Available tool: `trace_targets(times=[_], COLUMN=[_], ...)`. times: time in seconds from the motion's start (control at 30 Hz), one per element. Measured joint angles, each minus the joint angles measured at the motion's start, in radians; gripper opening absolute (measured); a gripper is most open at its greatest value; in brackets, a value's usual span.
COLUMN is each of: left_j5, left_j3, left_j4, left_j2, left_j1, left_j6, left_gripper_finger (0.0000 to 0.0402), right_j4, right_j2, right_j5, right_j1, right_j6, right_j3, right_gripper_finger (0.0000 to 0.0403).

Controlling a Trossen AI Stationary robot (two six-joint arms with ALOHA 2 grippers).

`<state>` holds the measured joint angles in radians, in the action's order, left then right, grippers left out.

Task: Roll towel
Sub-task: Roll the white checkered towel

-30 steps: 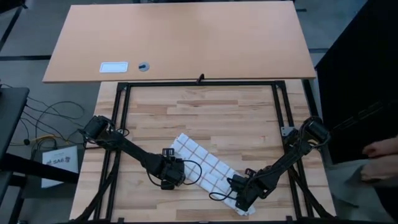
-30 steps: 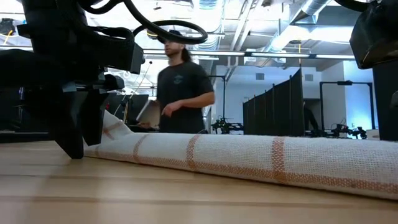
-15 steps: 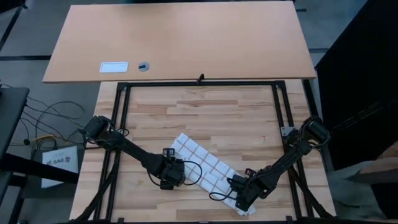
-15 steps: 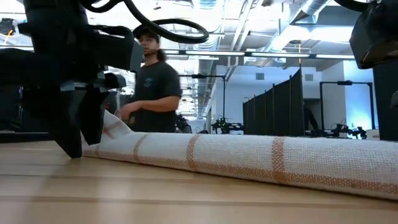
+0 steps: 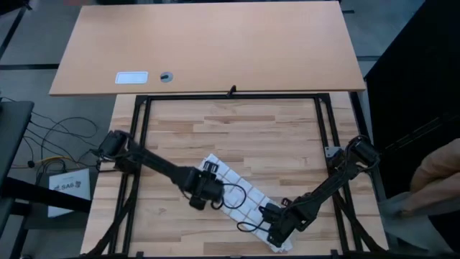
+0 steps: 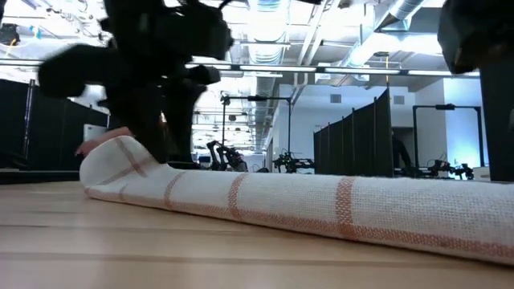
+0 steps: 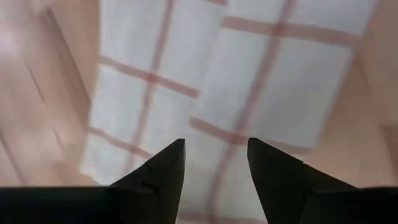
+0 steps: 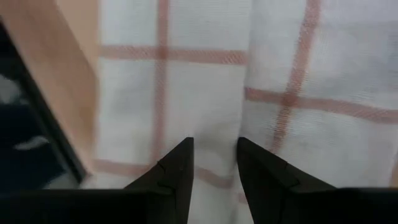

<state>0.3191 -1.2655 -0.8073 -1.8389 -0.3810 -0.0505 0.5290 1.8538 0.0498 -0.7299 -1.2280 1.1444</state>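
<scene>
The towel (image 5: pixel 233 198) lay as a long, narrow, partly rolled strip on the wooden worktop (image 5: pixel 237 137), running diagonally across the near half of it. It was white with reddish-brown grid lines, and from the low camera it read as a soft tube lying flat along the wood (image 6: pixel 305 205), one end bunched up a bit higher than the rest.

The left end effector (image 5: pixel 206 188) sat over the towel's farther end, the one toward the middle of the worktop. In its wrist camera both dark fingers (image 7: pixel 158 177) pointed down at the cloth with a clear gap between them, so it looked parted and had nothing pinched; the towel was just spread out under the tips (image 7: pixel 249 81).

The right end effector (image 5: pixel 277 226) was at the towel's other end, close to the worktop's near edge. Its fingers (image 8: pixel 174 174) stood a narrower gap apart, right over the checked cloth (image 8: pixel 205 81). Whether they actually had a fold of towel between them couldn't be told, the tips were right against the fabric.

Beyond the wooden worktop, on the far side from the towel, sat a plain tan tabletop (image 5: pixel 208 43) with a small white card (image 5: pixel 131 77) on it.
</scene>
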Motion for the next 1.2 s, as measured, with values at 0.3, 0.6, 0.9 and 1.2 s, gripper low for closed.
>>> trace_targets(times=[0.3, 0.6, 0.9, 1.2], left_j5=[-0.214, -0.263, -0.256, -0.13], left_j3=[0.148, 0.202, 0.2, 0.012], left_j4=[0.125, 0.111, 0.143, -0.156], left_j2=[0.006, 0.007, 0.004, 0.144], left_j1=[0.107, 0.031, -0.189, -0.245], left_j6=[-0.104, 0.354, 0.674, 0.688], left_gripper_finger=[0.0159, 0.0159, 0.0159, 0.016], right_j4=[-0.115, -0.006, 0.143, 0.343], right_j2=[0.036, 0.087, 0.055, -0.191], right_j5=[0.016, -0.013, -0.043, -0.035], right_j1=[-0.007, 0.029, 0.148, 0.179], right_j6=[-0.026, 0.134, 0.471, 0.528], right_j3=[0.015, 0.017, 0.011, 0.086], right_gripper_finger=[0.0108, 0.0108, 0.0108, 0.0108])
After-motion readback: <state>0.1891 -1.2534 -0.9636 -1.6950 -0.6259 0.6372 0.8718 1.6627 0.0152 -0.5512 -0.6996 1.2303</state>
